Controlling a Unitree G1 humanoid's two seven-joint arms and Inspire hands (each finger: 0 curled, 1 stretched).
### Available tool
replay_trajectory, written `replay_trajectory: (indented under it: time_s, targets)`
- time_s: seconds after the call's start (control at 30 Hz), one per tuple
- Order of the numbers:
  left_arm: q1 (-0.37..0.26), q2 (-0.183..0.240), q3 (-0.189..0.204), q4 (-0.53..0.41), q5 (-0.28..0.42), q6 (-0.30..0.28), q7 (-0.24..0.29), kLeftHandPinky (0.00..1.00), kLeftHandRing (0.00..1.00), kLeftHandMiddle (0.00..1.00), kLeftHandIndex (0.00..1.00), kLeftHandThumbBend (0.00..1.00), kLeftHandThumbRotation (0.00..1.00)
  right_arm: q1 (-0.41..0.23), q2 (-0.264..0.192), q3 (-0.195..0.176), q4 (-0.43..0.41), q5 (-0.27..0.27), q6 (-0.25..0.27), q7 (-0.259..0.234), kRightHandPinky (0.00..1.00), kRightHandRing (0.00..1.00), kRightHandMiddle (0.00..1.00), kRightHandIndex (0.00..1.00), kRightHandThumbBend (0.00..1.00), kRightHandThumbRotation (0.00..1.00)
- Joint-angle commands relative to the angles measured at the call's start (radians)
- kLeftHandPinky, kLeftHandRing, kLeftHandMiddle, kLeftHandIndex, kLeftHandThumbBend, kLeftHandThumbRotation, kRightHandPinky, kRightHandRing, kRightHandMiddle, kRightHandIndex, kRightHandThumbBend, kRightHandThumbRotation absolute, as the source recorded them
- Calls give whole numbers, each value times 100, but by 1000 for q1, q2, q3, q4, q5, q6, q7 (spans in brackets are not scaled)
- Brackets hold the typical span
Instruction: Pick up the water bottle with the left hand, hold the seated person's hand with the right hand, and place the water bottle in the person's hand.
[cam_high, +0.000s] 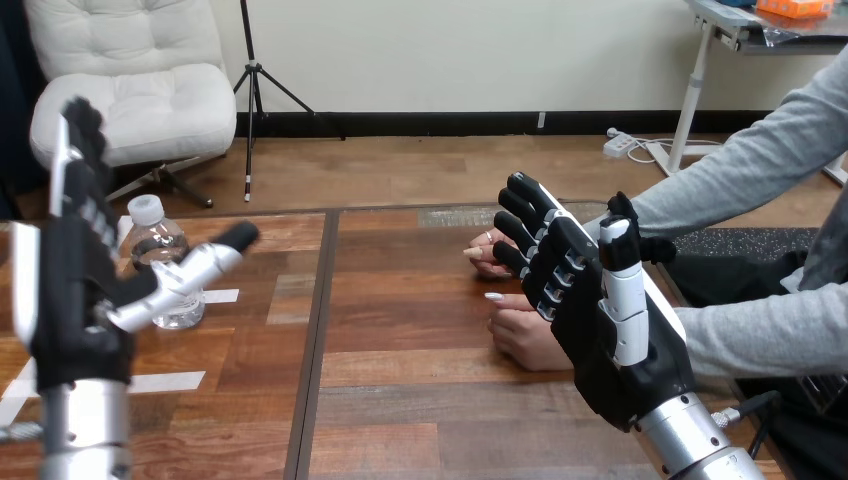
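Bright, even indoor light, apparently from above (shadow edges are all soft). The wooden table (400, 400) has a mild sheen, paler on its far planks. Small highlights sit on the white shells of the right hand (610, 330) and its silver forearm (690, 435). Faint glints on the water bottle (160, 255). Thin soft shadow under the person's hand (525, 335). The left hand (75, 300) reads dark.

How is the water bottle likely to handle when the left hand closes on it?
The water bottle stands upright, tall and narrow, so a sideways nudge from the open left hand could probably tip it, and it might then roll. Its clear, thin-looking wall may dent under a hard squeeze and feel smooth, perhaps slippery.
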Motion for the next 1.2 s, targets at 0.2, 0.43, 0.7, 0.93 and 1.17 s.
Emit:
replay_trajectory:
  time_s: [0.2, 0.43, 0.7, 0.93, 1.17]
  targets:
    - [-126, 53, 49, 35, -8, -29, 18, 98, 98, 98, 96, 100, 17, -34, 0, -2, -40, 2, -10, 7, 100, 100, 99, 96, 83, 100]
    - [-161, 75, 68, 68, -5, -45, 16, 97, 97, 97, 96, 100, 18, -35, -1, -2, -41, 4, -8, 8, 100, 100, 99, 96, 84, 100]
    - [-190, 87, 79, 93, -7, -33, 20, 96, 96, 96, 95, 100, 19, -33, 1, -1, -43, 3, -8, 8, 100, 100, 99, 96, 83, 100]
    - [-208, 93, 85, 117, -2, -20, 17, 96, 97, 97, 95, 100, 16, -31, 2, 0, -46, 3, -5, 6, 100, 100, 98, 96, 84, 100]
    - [-225, 110, 85, 160, 3, -22, 7, 97, 98, 98, 96, 100, 14, -30, 3, 1, -47, -1, -6, 3, 100, 100, 98, 96, 84, 100]
